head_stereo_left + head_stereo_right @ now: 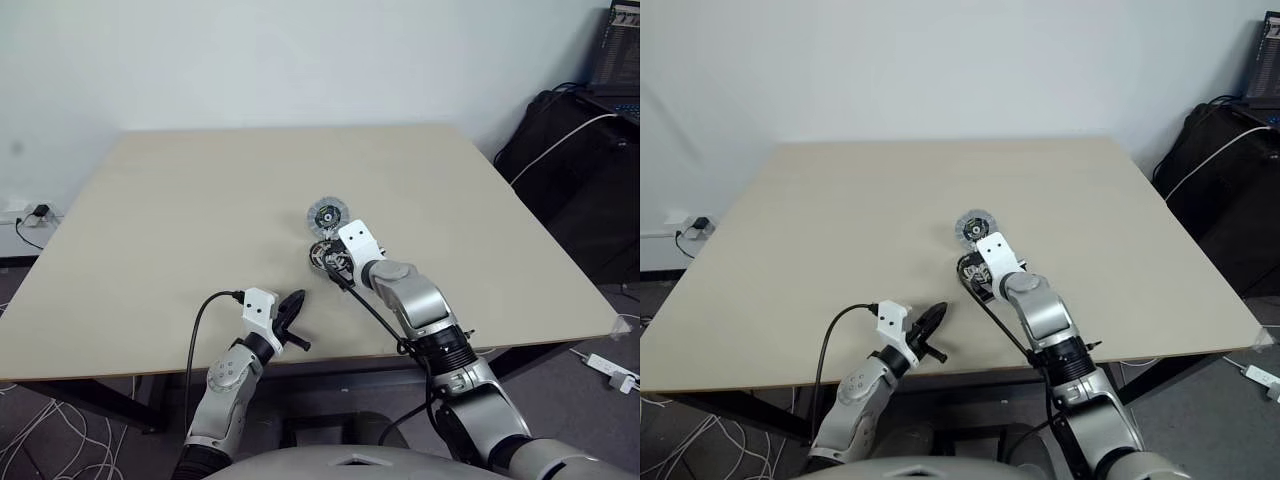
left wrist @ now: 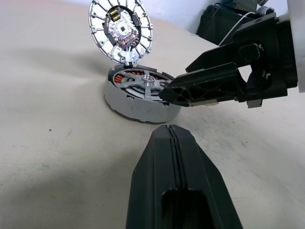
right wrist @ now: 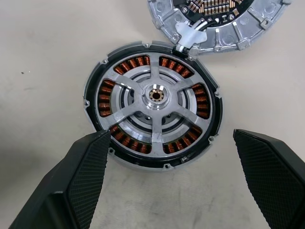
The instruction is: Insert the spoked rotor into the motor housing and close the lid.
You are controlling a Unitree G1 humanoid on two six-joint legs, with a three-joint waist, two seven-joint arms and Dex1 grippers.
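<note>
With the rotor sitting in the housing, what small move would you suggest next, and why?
Probably bring the open right gripper up to the lid and tip it down. The spoked rotor already lies inside the motor housing, and the lid stands raised at the housing's far edge. The left gripper, shut, hangs off to the side.

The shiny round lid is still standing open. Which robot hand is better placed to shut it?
The right hand, probably. It hangs open just over the grey motor housing, with the silvery spoked rotor already inside and the ribbed silver lid hinged beside it. The left hand is shut and sits farther away.
</note>
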